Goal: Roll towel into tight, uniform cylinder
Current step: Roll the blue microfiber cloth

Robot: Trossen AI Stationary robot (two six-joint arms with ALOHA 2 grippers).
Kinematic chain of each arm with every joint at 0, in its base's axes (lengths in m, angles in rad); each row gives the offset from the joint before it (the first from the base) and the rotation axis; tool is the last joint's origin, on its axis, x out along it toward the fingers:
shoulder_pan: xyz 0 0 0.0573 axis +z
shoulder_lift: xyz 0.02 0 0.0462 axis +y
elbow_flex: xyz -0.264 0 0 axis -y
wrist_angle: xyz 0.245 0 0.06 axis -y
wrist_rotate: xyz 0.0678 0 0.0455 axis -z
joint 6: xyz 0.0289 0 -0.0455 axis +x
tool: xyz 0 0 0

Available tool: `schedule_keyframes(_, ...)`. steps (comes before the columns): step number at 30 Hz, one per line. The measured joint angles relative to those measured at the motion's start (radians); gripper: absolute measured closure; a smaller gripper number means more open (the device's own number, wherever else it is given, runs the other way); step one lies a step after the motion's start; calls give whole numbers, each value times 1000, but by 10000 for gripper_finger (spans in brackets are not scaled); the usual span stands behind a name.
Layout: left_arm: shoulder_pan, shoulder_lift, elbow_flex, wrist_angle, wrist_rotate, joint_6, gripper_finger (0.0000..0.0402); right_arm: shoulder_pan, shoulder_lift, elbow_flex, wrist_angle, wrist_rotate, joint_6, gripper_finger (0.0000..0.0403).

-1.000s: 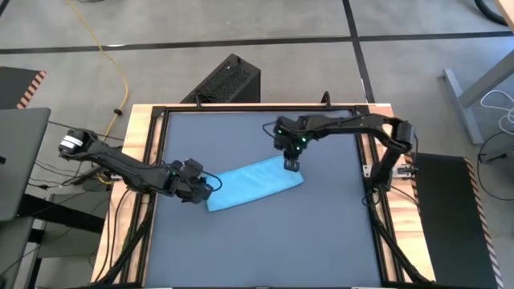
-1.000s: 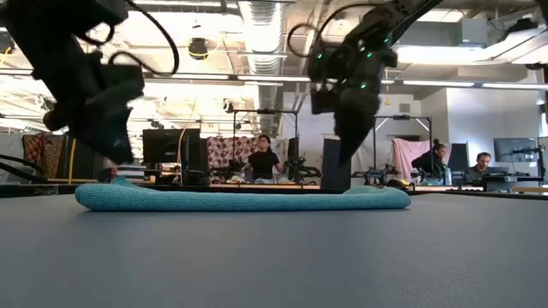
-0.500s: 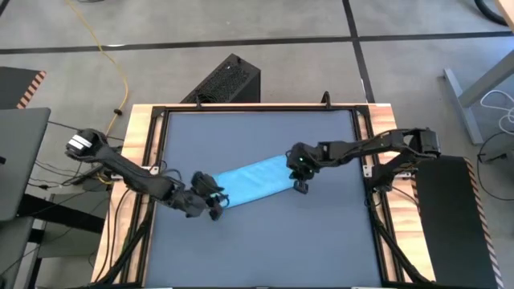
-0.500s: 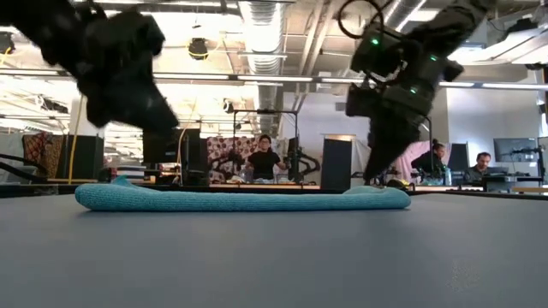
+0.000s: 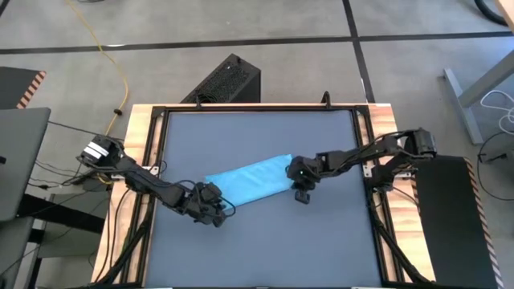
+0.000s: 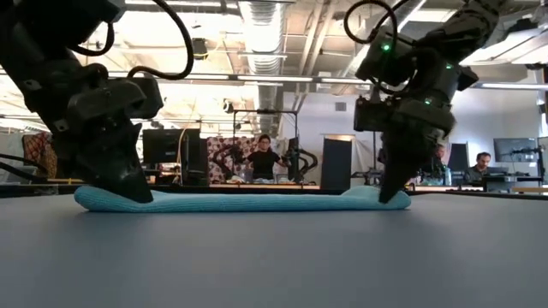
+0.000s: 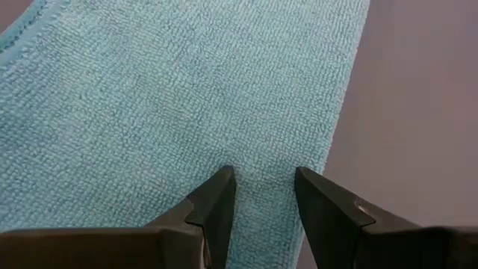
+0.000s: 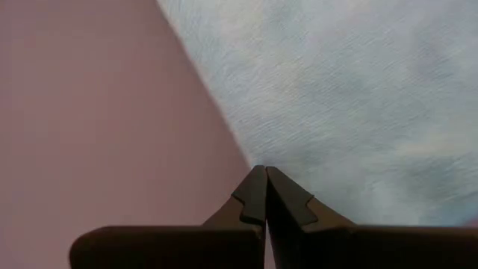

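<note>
The light-blue towel (image 5: 253, 178) lies flat on the dark tabletop as a long folded strip, slanting from near left to far right. It shows edge-on in the low view (image 6: 248, 201). My left gripper (image 5: 218, 210) is low at the strip's left end (image 6: 141, 195), its fingers a little apart over the cloth (image 7: 261, 175). My right gripper (image 5: 302, 194) is low at the strip's right end (image 6: 390, 197), its fingers shut (image 8: 263, 173) at the cloth's edge. My left gripper sets its two parted fingertips (image 7: 220, 183) on the towel's top face (image 7: 261, 153), close to its edge (image 7: 332, 149) at the left end. The fingers slant down from the near left. The towel lies flat under them. My right gripper touches the towel's edge (image 8: 243, 153) at the right end with its shut fingertips (image 8: 254, 187), pointing down. The cloth lies flat on the table there.
Bare dark tabletop (image 5: 257, 249) lies all round the towel, framed by a black rail and wooden border (image 5: 152, 136). Beyond the table's far side the low view shows seated people (image 6: 264, 158) and equipment.
Both grippers have gone toward the table's near edge and down, from above the strip to its ends. My left gripper also went toward the right. My right gripper came over the towel's right end. The towel has stayed where it was.
</note>
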Motion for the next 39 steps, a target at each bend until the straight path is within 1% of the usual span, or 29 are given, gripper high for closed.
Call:
schedule_keyframes(4,0,-19,-1,-20,-20,2,265,51,22,0,16,46,9,376)
schedule_keyframes(7,0,-30,-2,-46,-20,5,265,60,10,1,45,55,21,376)
schedule_keyframes(14,0,-34,-2,-80,3,5,265,25,-66,0,53,51,35,376)
schedule_keyframes(17,0,-35,-2,-85,12,5,265,-2,-79,1,54,73,34,376)
schedule_keyframes(20,0,-35,-2,-87,13,8,265,-35,-34,1,36,85,6,376)
schedule_keyframes(23,0,-35,-2,-89,17,8,265,-38,38,1,36,86,3,376)
schedule_keyframes(26,0,-35,-2,-102,21,8,265,3,83,6,51,54,47,376)
schedule_keyframes(28,1,-35,-2,-117,32,9,265,64,89,6,59,3,92,376)
schedule_keyframes(30,1,-35,-2,-128,43,18,265,134,72,4,53,-62,131,376)
schedule_keyframes(33,2,-38,-2,-151,50,42,265,207,13,3,6,-104,155,376)
schedule_keyframes(35,6,-52,-1,-187,73,75,265,213,-36,15,-4,-91,156,376)
schedule_keyframes(39,30,-119,-2,-306,113,143,265,177,-144,22,-12,-80,137,376)
